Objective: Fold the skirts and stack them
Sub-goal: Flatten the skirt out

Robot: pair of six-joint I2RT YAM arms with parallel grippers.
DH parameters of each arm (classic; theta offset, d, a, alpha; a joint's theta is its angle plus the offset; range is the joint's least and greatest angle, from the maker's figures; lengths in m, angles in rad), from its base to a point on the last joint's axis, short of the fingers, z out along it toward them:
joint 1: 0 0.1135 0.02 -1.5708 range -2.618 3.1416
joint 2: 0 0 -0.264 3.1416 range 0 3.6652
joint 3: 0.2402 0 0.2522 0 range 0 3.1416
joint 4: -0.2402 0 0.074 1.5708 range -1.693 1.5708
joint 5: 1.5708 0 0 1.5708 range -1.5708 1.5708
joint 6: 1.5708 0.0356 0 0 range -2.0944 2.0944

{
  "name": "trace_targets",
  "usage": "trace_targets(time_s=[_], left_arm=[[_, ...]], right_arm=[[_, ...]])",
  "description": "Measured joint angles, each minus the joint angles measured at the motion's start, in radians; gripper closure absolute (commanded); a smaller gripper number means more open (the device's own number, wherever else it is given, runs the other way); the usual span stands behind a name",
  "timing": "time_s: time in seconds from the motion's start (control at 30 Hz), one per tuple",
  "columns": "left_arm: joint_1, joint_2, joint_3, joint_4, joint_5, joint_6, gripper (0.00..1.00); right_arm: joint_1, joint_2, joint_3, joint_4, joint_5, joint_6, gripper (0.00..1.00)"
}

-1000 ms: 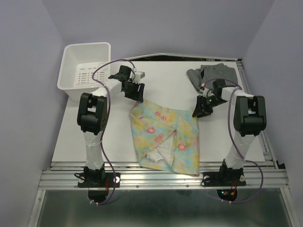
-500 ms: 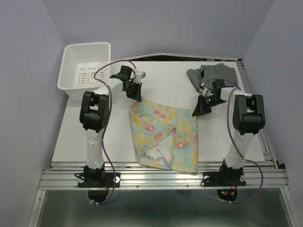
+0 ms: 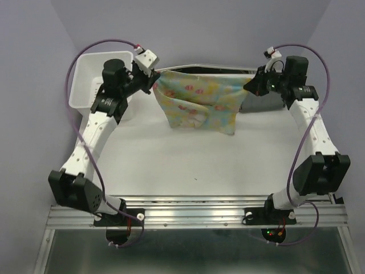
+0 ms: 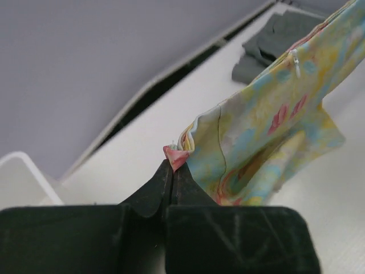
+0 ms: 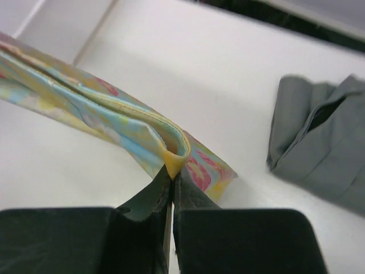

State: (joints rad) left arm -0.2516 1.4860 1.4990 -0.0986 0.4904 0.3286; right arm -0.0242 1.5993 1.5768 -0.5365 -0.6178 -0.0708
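Observation:
The flowered pastel skirt (image 3: pixel 198 101) hangs stretched in the air over the back of the table, held by its two top corners. My left gripper (image 3: pixel 153 85) is shut on the left corner (image 4: pixel 175 155), and its fingertips pinch a pink tip of cloth. My right gripper (image 3: pixel 248 87) is shut on the right corner (image 5: pixel 173 161), where a yellow fold sticks out between the fingers. The grey skirt (image 5: pixel 322 142) lies crumpled on the table at the back right, mostly hidden behind the hanging cloth and right arm in the top view (image 3: pixel 262 103).
A white plastic bin (image 3: pixel 85 85) stands at the back left, just behind my left arm. The white table (image 3: pixel 194 165) ends in a metal rail at the near edge. Purple walls close in on both sides.
Both grippers closed on the flowered skirt's top corners and lifted it off the table, carrying it up and toward the back. Both arms stretched far out.

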Motion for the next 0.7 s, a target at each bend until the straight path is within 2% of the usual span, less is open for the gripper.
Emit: trace_targets(time_s=[0.17, 0.27, 0.47, 0.7], left_arm=[[-0.008, -0.326, -0.33, 0.291, 0.032, 0.064, 1.0], [-0.01, -0.422, -0.483, 0.351, 0.047, 0.091, 1.0], [-0.01, -0.461, -0.54, 0.346, 0.051, 0.082, 1.0], [-0.01, -0.661, -0.548, 0.275, 0.105, -0.011, 1.0]], right_arm=[[0.008, -0.244, -0.151, 0.179, 0.016, -0.019, 0.99], [0.009, -0.349, -0.239, 0.219, 0.024, -0.036, 0.99], [0.011, -0.433, -0.323, 0.238, 0.034, -0.051, 0.99], [0.013, -0.522, -0.296, 0.148, 0.007, -0.057, 0.99]])
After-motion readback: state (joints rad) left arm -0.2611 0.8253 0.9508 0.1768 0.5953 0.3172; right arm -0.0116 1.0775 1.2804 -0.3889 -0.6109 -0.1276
